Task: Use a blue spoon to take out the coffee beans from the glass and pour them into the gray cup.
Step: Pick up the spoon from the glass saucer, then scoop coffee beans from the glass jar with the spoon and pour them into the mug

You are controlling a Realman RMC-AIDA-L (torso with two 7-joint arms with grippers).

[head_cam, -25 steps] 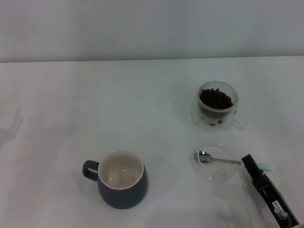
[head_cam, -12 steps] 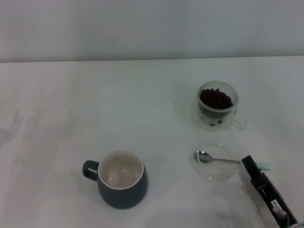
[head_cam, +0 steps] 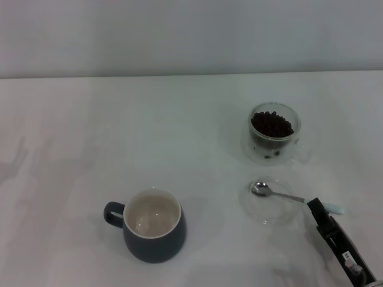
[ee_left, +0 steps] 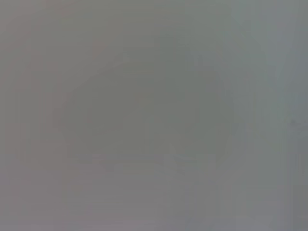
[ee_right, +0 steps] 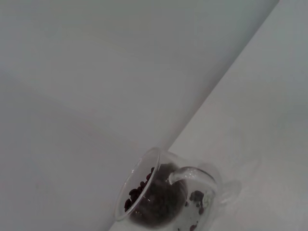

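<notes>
The right pincer grasps the blue spoon by its handle over the saucer, coffee beans unscooped in the glass beyond, gray cup empty

The right hand reaches in low from the near right, its fingers closed; left arm unseen.

The squat dark slate-gray mug stands on the white table at the near left. Far to its right and farther back stands the clear double-walled glass cup, with the dark brown coffee beans in it. Nearer than that cup lies the flat clear glass saucer. The light-blue-handled metal teaspoon lies across it (bowl leftward), its handle end at the black right gripper, which reaches in from the near right corner.
</notes>
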